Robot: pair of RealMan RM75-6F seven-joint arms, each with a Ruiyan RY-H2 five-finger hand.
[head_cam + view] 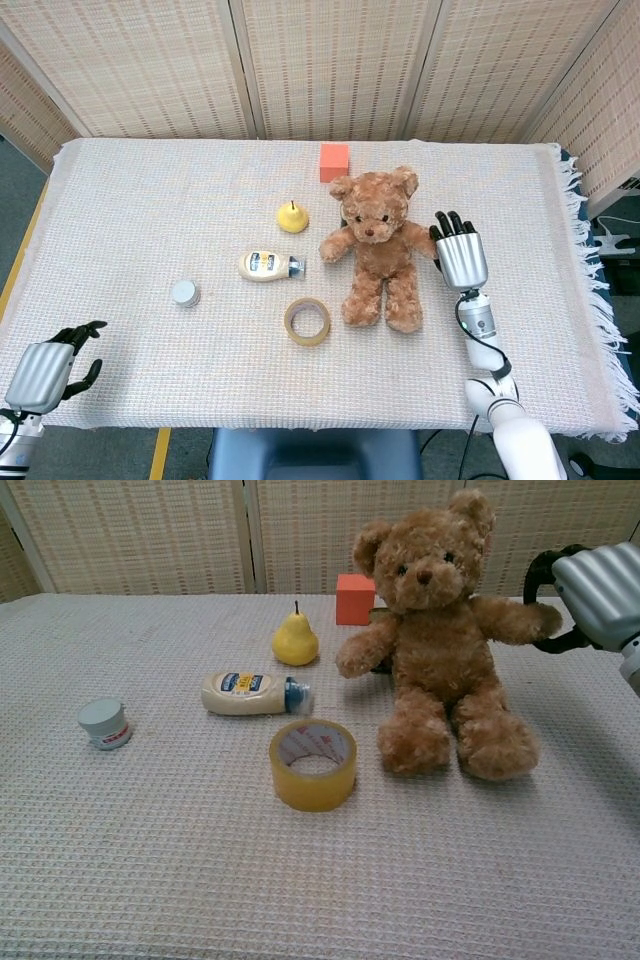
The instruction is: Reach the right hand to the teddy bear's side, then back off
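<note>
1. Teddy bear (pixel 375 245): brown plush, sitting upright right of table centre, arms spread, legs toward the near edge. Its outstretched arm at its 3 o'clock meets the robot's reach, which is likely why the approach comes from that side.
2. Right hand (pixel 459 255): just beside the bear at its 3 o'clock, back plate up, dark fingers (pixel 545 575) curled toward the bear's paw. It grips the paw. Judged: the reach is made and backing off is the step left.
3. Left hand (pixel 45 370): low at the table's 7 o'clock corner, well apart from everything, fingers loosely curled in and empty; parked out of the way.
4. Tape roll (pixel 307 321): yellowish, lying flat at the bear's 8 o'clock.
5. Squeeze bottle (pixel 268 265): on its side at the bear's 9 o'clock.
6. Pear (pixel 292 216): yellow, upright, at the bear's 10 o'clock.
7. Orange block (pixel 334 161): at the bear's 11 o'clock, toward the back.
8. Small white-lidded jar (pixel 184 292): near the table's 8 o'clock.
</note>
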